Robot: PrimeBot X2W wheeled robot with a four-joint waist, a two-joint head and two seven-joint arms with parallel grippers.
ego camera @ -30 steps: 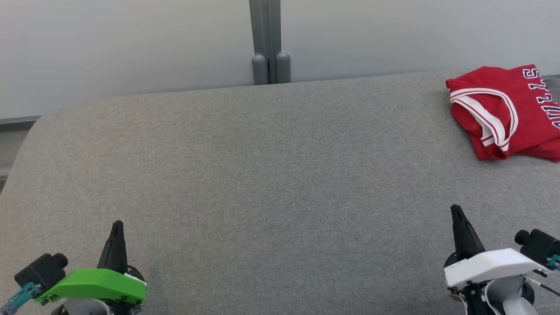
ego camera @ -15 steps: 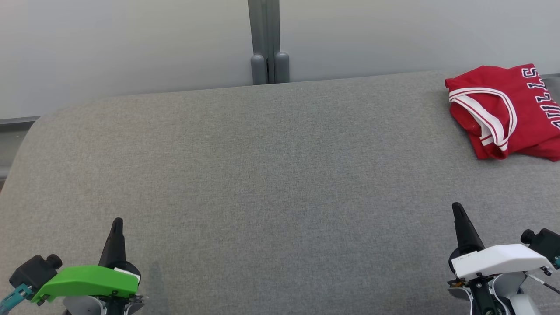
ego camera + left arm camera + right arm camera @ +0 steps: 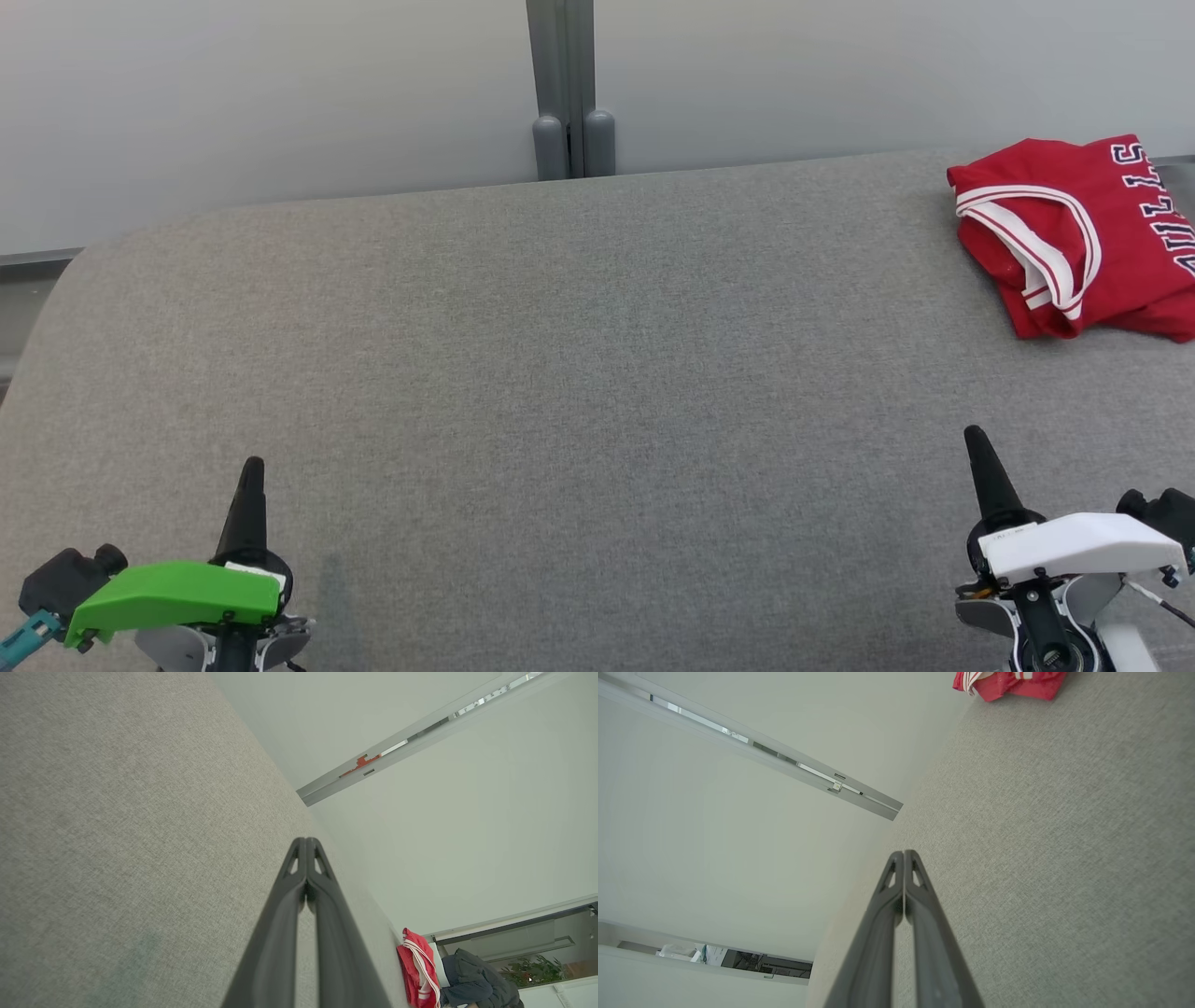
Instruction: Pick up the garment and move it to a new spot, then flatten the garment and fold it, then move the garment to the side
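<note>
The garment (image 3: 1074, 233) is a red jersey with white trim and dark lettering, lying folded at the far right of the grey padded surface (image 3: 579, 373); it also appears small in the left wrist view (image 3: 418, 970) and at the top of the right wrist view (image 3: 1008, 683). My left gripper (image 3: 252, 467) rests at the lower left, shut and empty, its fingertips pressed together (image 3: 306, 842). At the lower right my right gripper (image 3: 976, 434) is shut too, holding nothing (image 3: 903, 854). Both stand well short of the jersey.
Behind the surface stands a pale wall panel with a grey vertical post (image 3: 565, 93). The surface's far left corner is rounded. A person in dark clothing (image 3: 472, 982) shows beyond the garment in the left wrist view.
Both grippers have turned slightly almost in place, staying shut. The garment has not moved apart from a small shift of the whole picture.
</note>
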